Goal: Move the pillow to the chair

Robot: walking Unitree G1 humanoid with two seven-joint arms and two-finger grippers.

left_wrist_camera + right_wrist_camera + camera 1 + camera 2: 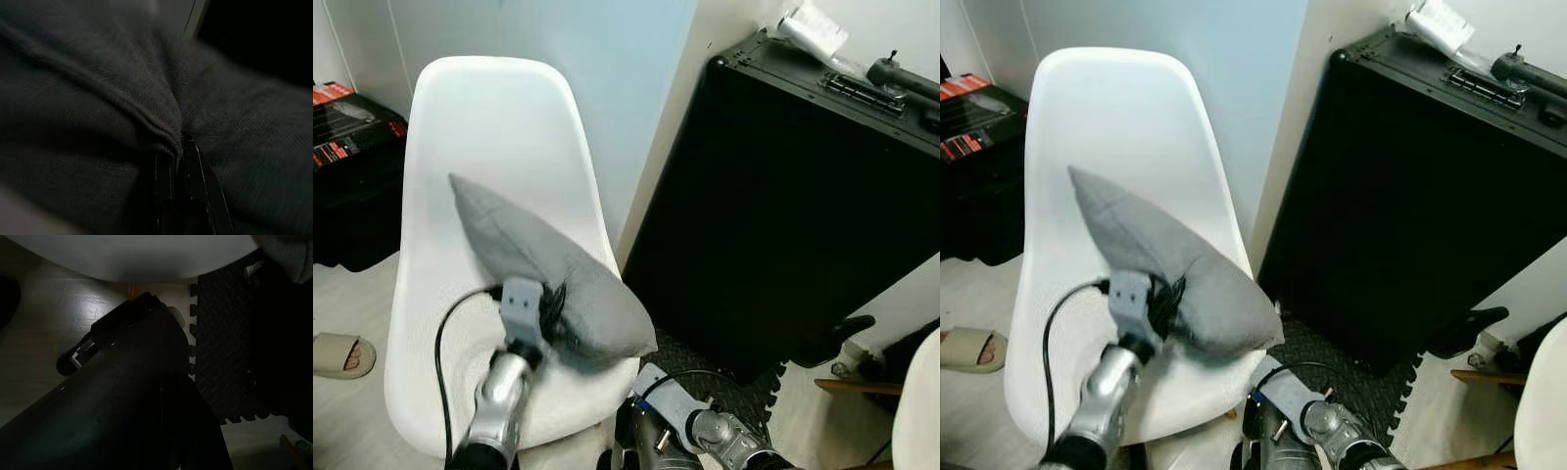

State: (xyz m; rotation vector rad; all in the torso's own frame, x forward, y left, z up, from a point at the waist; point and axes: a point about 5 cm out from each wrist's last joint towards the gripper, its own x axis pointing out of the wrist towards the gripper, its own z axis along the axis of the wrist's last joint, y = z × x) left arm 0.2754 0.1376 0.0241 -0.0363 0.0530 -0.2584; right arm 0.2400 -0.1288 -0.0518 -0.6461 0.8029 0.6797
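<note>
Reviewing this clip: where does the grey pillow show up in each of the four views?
Left eye view: pillow at centre, on the white chair, pinched by the left hand.
Right eye view: left of centre, same chair.
Left wrist view: dark fabric across the frame.
Right wrist view: grey corner, top right.
Shared landmark: the chair.

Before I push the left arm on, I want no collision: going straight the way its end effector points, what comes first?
The left end effector is already pinched shut on the grey pillow. Past the pillow, the white chair backrest probably comes next, though depth is unclear.
</note>
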